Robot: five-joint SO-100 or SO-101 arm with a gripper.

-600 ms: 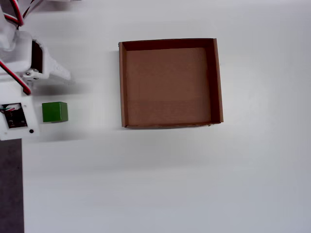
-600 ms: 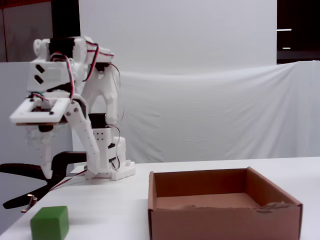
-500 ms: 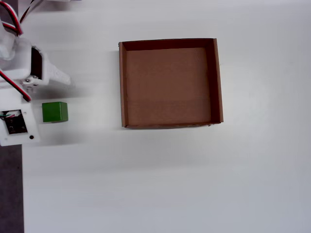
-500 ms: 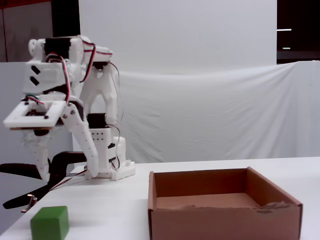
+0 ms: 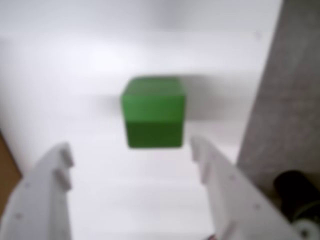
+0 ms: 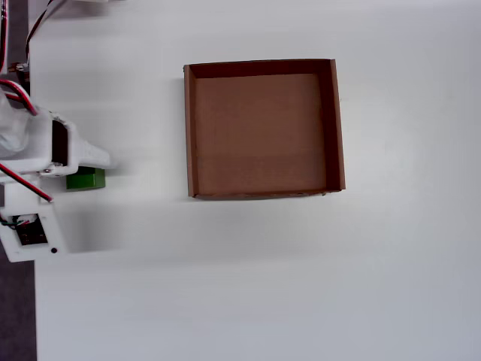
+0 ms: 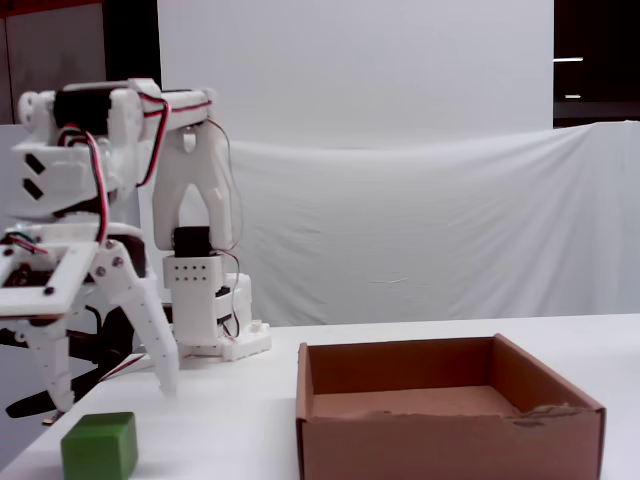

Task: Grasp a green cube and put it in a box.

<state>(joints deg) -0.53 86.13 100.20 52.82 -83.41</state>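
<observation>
Pincer (image 5: 130, 150) gapes wide and holds nothing, its two white fingers (image 5: 52, 170) splayed to either side in the wrist view. Straight ahead of the gap, nearer the right tip than the left but not yet enclosed, sits the green cube (image 5: 153, 118) on the white counter (image 5: 75, 75) (close to that counter's edge). It is small, matte and plain-faced. The box (image 6: 261, 128) lies well apart, empty.
</observation>
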